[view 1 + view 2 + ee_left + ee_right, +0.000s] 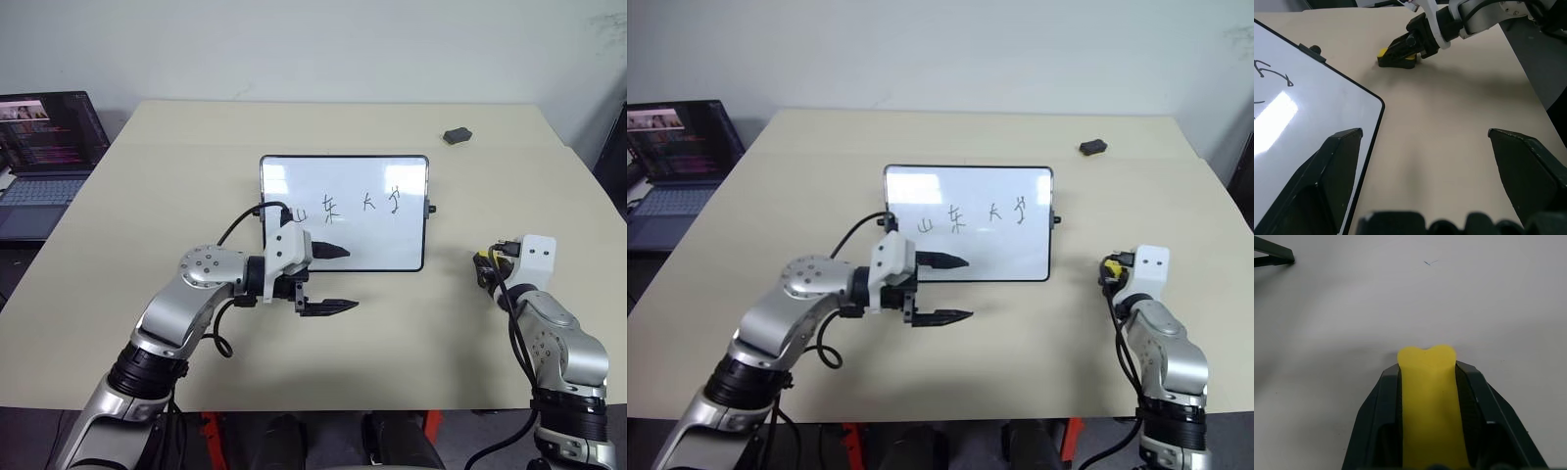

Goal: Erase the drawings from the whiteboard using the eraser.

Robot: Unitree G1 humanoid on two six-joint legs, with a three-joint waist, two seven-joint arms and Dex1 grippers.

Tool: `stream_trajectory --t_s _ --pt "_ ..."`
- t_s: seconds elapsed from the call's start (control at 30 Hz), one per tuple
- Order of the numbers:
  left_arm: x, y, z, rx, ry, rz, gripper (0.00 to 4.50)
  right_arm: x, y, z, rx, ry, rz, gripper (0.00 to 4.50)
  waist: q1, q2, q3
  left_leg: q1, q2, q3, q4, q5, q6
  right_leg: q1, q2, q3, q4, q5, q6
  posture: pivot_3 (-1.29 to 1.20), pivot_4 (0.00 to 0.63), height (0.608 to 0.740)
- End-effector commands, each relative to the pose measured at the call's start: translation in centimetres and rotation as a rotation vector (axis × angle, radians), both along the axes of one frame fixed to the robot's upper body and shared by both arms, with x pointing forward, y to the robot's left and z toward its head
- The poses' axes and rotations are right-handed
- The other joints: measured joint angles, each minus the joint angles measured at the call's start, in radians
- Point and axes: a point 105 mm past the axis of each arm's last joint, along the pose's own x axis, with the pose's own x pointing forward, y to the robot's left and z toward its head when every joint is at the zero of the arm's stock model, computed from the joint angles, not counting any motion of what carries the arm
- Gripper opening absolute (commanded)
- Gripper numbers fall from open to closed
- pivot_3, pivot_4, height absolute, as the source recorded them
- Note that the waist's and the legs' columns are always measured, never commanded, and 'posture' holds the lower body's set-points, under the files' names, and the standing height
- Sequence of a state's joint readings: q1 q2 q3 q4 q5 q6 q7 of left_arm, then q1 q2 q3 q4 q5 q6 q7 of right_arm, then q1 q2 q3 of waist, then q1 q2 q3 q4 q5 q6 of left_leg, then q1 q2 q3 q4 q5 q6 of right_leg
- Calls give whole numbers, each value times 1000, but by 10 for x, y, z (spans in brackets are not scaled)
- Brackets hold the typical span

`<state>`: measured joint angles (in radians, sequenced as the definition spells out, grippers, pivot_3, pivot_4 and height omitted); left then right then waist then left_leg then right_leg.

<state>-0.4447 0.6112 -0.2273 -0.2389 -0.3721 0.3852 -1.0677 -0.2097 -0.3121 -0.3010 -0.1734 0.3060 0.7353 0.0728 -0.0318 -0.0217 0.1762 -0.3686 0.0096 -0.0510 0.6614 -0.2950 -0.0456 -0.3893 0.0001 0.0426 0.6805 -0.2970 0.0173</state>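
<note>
The whiteboard stands in the middle of the table, with the drawings, thin black strokes, in a row across it. My left gripper hovers open at the board's lower left corner, pointing right, one finger in front of the board and one over the table. To the right of the board, my right gripper is shut on the yellow eraser, low at the tabletop. In the left wrist view the eraser shows between the right gripper's black fingers, beyond the board's corner.
A small dark grey object lies near the table's far right. An open laptop stands off the table's left side. The beige table has bare room around the board.
</note>
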Motion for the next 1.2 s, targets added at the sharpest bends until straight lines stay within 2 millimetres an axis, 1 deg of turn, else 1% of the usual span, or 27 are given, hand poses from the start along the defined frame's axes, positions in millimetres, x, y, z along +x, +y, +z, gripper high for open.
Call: stream_trajectory --t_s 0.03,0.1,0.2,0.37,0.47,0.63,0.8,0.9,0.97,1.03,1.1,1.17,1.2 --pt "5 6 13 -35 -68 70 4500 0 -4 13 -11 -50 0 1128 0 0 0 0 0 0 0 0 0 0 0 0 0 0 0 0 150 740" --pt "11 9 15 -74 -78 137 4500 -2 -4 14 -16 -50 6 1127 0 0 0 0 0 0 0 0 0 0 0 0 0 0 0 0 150 740" --pt "11 12 13 -110 -66 202 4500 -7 -5 12 -23 -47 21 1126 0 0 0 0 0 0 0 0 0 0 0 0 0 0 0 0 150 740" --pt "4 15 9 -128 -35 265 4500 -14 0 12 -40 -54 68 1125 1 0 0 0 0 0 0 0 0 0 -1 0 0 0 0 0 150 740" --pt "-2 16 9 -127 -29 284 4500 -19 7 9 -38 -47 111 1123 1 0 0 0 0 0 0 0 0 0 -1 0 0 0 0 0 150 740" --pt "5 21 16 -158 -81 382 4500 -25 26 10 -57 -48 205 1123 0 0 0 1 0 0 0 0 0 1 -1 0 1 0 0 0 150 740" --pt "8 24 15 -161 -84 431 4500 -40 50 13 -99 -57 371 1123 2 0 0 1 0 0 0 0 0 1 -1 0 0 0 0 0 150 740" --pt "14 24 21 -189 -105 482 4500 -44 66 18 -114 -75 480 1123 2 0 0 1 0 0 1 0 0 1 -1 0 0 0 0 0 150 740" --pt "15 22 23 -197 -105 479 4500 -49 77 20 -117 -83 560 1123 2 0 0 1 0 -1 1 0 0 1 -1 -1 0 0 0 0 150 740" --pt "14 20 23 -191 -99 466 4500 -55 88 27 -98 -109 644 1123 2 0 0 1 0 -1 1 0 0 1 -1 -1 0 0 0 0 150 740" --pt "15 20 24 -185 -100 459 4500 -58 99 42 -68 -162 708 1123 1 0 0 1 0 -1 1 0 0 1 -1 -1 0 0 0 0 150 740" --pt "17 20 26 -184 -106 460 4500 -52 104 61 -63 -237 724 1123 0 0 0 1 0 -1 1 0 0 1 -1 -1 0 0 0 0 150 740" --pt "18 21 27 -183 -108 462 4500 -46 104 71 -64 -282 710 1123 -1 0 0 1 0 -1 1 0 0 1 -1 -1 0 0 0 0 150 740"
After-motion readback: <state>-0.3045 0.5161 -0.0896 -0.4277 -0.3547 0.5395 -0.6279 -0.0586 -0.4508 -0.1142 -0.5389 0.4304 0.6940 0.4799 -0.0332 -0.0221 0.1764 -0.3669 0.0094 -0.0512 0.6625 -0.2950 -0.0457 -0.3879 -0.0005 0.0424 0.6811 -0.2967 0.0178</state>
